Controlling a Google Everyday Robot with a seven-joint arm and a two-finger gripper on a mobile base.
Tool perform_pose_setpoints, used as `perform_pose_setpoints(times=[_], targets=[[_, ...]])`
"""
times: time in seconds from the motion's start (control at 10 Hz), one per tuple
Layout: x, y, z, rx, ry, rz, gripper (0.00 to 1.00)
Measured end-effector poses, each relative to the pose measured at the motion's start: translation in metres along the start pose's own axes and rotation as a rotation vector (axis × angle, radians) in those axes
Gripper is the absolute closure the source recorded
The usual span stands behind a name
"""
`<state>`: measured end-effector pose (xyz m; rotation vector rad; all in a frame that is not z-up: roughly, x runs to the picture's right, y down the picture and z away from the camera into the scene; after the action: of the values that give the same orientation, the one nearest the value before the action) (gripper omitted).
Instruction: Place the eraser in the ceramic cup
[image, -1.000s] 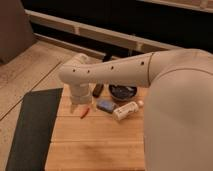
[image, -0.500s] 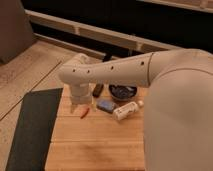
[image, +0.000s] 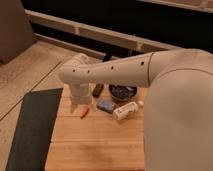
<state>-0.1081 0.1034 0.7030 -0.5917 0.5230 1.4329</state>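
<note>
Gripper, pointing down over the table's left part, jaws spread and holding nothing. Just below it in view, a small red object; further right, blue block and white bottle. Beyond it to the right, apart, the eraser lies on the table beside the dark bowl.

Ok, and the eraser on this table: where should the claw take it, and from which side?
Probably from above, pinching the eraser on its two long sides at mid-length. It lies as a narrow oblong pointing away from the camera, with the blue block close in front and the dark bowl to its right, crowding side approaches. The open claw hangs just left of it.
</note>
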Motion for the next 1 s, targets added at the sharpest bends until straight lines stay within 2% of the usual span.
perform_pose_setpoints(times=[0.8,1.0], targets=[[0.000,0.000,0.000,0.001,-0.002,0.000,0.35],[-0.044,-0.011,-0.018,-0.020,-0.104,0.005,0.35]])
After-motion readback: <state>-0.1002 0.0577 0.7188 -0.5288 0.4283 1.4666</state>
